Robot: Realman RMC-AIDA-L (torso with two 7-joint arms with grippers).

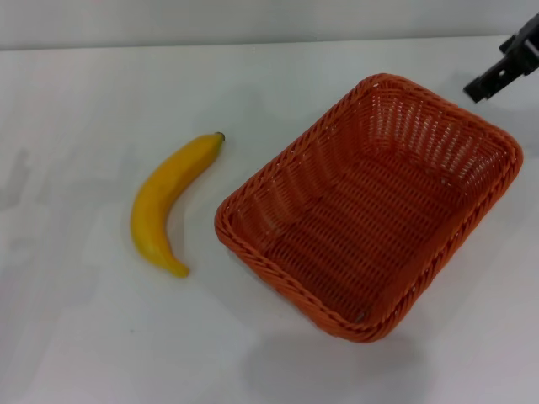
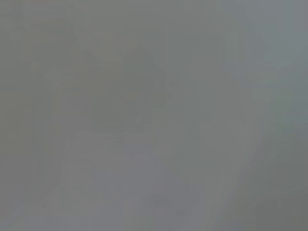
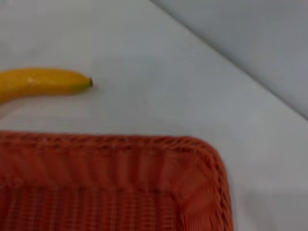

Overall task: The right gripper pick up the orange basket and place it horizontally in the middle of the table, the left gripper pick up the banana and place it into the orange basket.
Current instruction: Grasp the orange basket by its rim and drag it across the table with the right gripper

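The orange basket (image 1: 362, 227) rests empty on the white table (image 1: 84, 337), right of centre and turned at a slant. To its left lies the yellow banana (image 1: 164, 198), apart from the basket, dark stem tip pointing toward the far side. My right gripper (image 1: 484, 86) hangs at the far right edge, just beyond the basket's far right corner and not touching it. The right wrist view looks down on the basket's rim (image 3: 120, 144) and the banana's stem end (image 3: 43, 82). The left gripper is out of view; its wrist view shows only flat grey.
The table's far edge meets a grey wall (image 1: 253, 21) at the back. Bare white tabletop lies in front of and to the left of the banana.
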